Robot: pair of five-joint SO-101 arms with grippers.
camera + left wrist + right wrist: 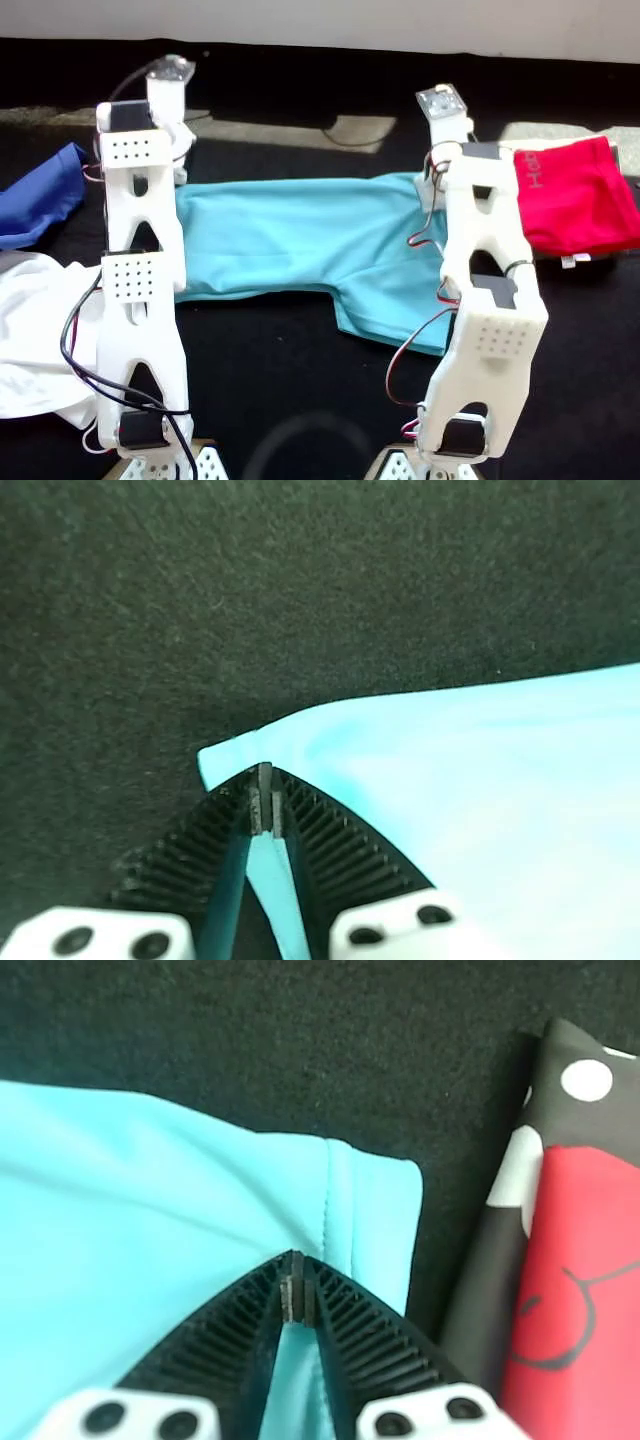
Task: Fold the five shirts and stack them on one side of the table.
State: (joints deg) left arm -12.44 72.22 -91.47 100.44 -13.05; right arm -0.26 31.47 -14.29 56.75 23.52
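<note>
A turquoise shirt (300, 240) lies stretched across the middle of the black table between the two arms. My left gripper (264, 815) is shut on the turquoise shirt (480, 780) at its left far corner, with a strip of cloth pinched between the black fingers. My right gripper (295, 1300) is shut on the turquoise shirt (150, 1220) near its hemmed right edge. In the high view the left arm (140, 200) stands over the shirt's left end and the right arm (480, 230) over its right end.
A folded red shirt (575, 195) lies at the right on a black one with white dots (530, 1190). A blue shirt (40, 190) and a white shirt (35, 330) lie bunched at the left. Bare black table (300, 380) spans the front.
</note>
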